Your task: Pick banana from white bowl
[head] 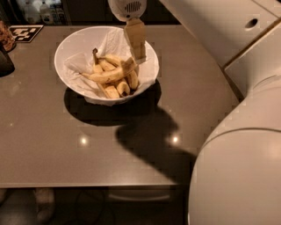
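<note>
Dim surroundings frame a glossy grey-brown table [52, 145] carrying two bright light reflections and the arm's heavy shadow; bottles [44, 11] stand in the dark behind its far edge. One black-and-white marker tag [24, 33] lies at the far left corner, with one dark object [5, 61] cut by the left edge. One white bowl [70, 44] sits on the far half, lined with crumpled white paper [114, 41]. Inside lies one loose banana [109, 75], long, curved, yellow with brown mottling, resting crosswise on a bunch of shorter bananas [120, 87]; their number is unclear. One gripper [138, 57] hangs over the bowl's right side, its tan tip just above the banana's right end; it is holding nothing, though whether it is open cannot be told. White robot body [237, 176] fills the right foreground.
</note>
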